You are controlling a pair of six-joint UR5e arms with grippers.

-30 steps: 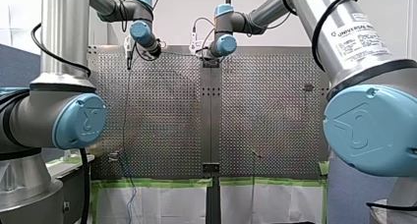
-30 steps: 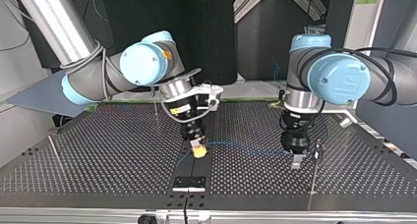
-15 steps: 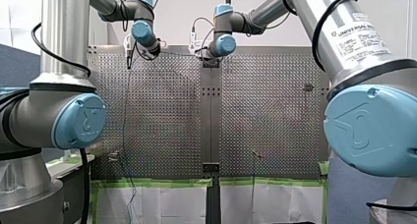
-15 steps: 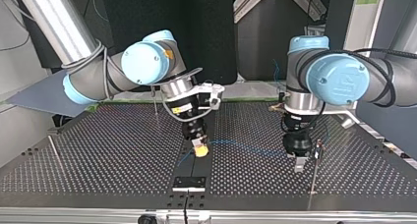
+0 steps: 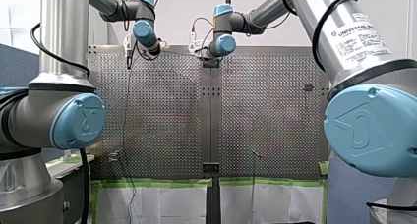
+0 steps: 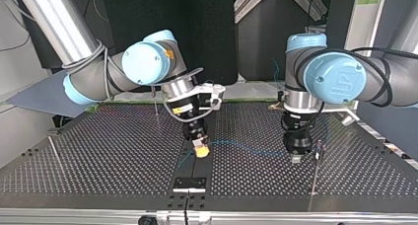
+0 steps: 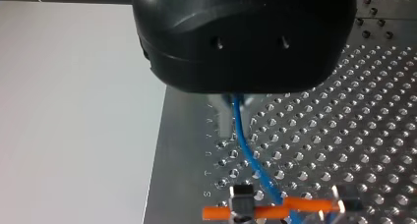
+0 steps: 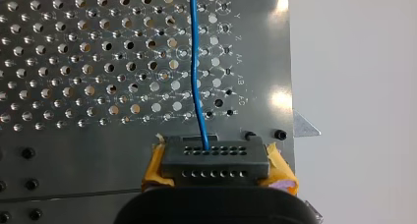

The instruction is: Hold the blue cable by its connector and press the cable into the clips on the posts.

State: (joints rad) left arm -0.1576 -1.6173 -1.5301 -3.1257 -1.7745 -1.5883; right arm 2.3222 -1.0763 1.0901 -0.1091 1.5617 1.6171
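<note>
A thin blue cable (image 6: 246, 150) runs across the table between both grippers. My right gripper (image 6: 199, 151) has yellow pads (image 8: 157, 167) and is shut on the cable's dark connector (image 8: 214, 157). The cable (image 8: 195, 62) leads straight ahead from it. At the top view's right, my left gripper (image 6: 296, 158) stands low over the cable, close beside a thin post (image 6: 314, 173). In the left wrist view the cable (image 7: 241, 135) passes between narrowly set fingers (image 7: 223, 120) and runs on to an orange clip (image 7: 305, 204).
More thin posts stand on the perforated table: one behind my right arm (image 6: 156, 102) and one leaning at the top view's left (image 6: 54, 153). A black plate (image 6: 189, 183) is bolted at the near middle edge. The table's side edge (image 7: 157, 150) is close to my left gripper.
My left gripper has moved slightly away from the near edge beside the post, and its wrist has turned a little. My right gripper nudged slightly toward the top view's right with the connector, then stayed.
</note>
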